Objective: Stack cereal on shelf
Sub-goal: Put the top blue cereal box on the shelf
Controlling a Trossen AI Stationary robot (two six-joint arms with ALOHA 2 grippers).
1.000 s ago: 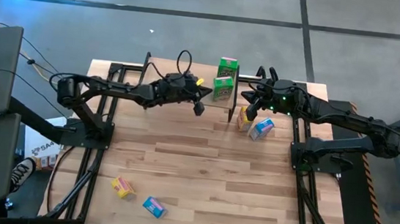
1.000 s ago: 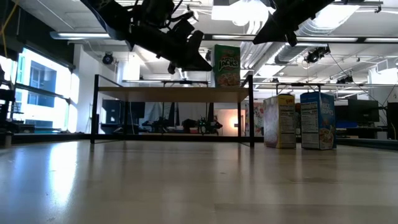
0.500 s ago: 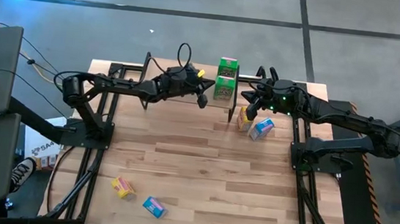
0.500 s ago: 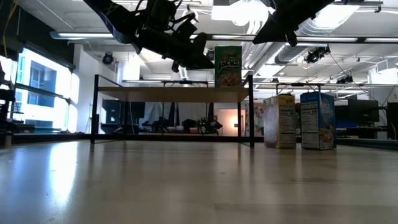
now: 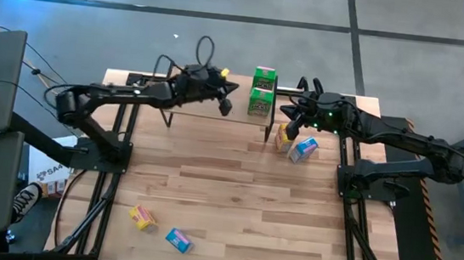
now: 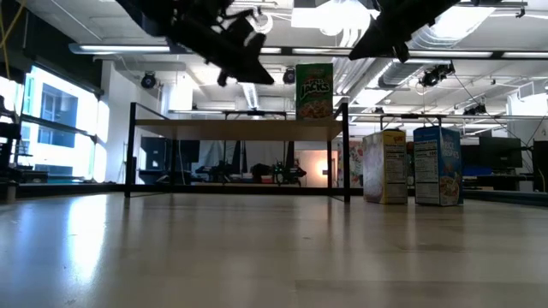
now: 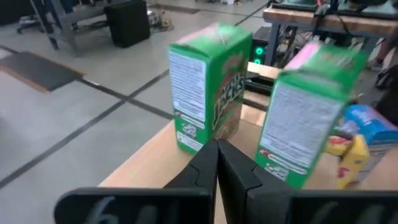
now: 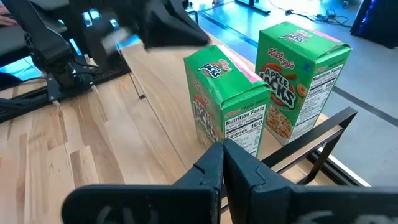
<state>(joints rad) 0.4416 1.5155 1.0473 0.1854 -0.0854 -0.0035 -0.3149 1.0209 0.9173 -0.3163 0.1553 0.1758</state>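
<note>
Green boxes (image 5: pixel 260 93) crowding shelf's (image 5: pixel 184 108) right end

Two dark, slender jointed arms (image 5: pixel 124 96) are showing looped black cables; right arm (image 5: pixel 385 132) is glowing with small green lights.

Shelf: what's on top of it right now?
Two green cereal boxes stand upright on the shelf; the left arm overhead hides part of its top.
</note>
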